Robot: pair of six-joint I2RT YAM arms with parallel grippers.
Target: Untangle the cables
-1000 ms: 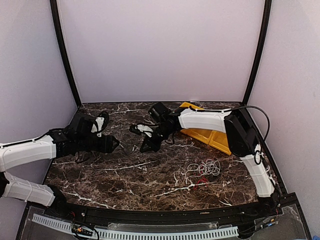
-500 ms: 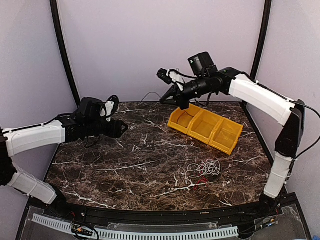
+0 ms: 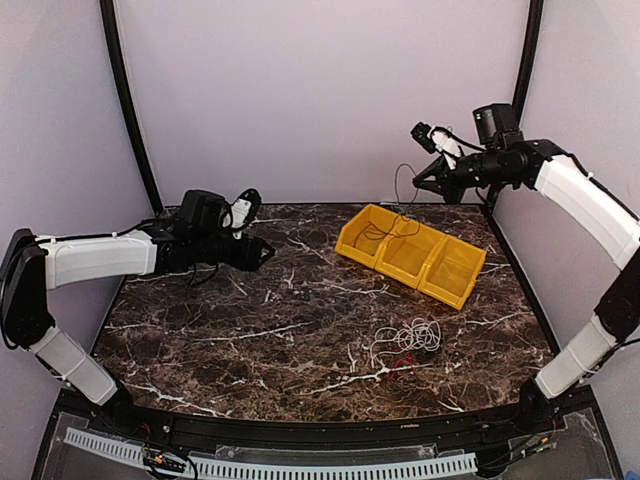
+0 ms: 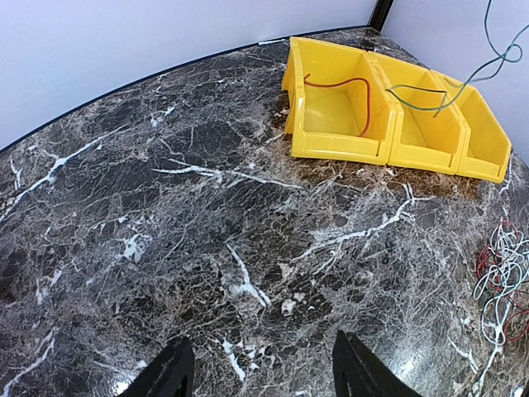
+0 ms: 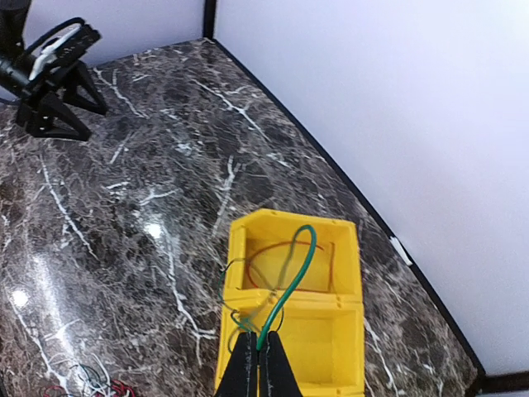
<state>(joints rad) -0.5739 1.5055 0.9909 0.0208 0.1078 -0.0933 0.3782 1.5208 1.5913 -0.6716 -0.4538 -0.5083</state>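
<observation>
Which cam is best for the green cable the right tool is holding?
Right wrist: the green cable rises from the shut right tool in a clear loop over the yellow bin. Left wrist shows it hanging over the bin's middle compartment, with its top cut off by the frame. Top external shows only a faint thin line.

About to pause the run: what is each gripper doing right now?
Left gripper: open, holding nothing.
Right gripper: shut on the green cable, which hangs over the yellow bin.
</observation>
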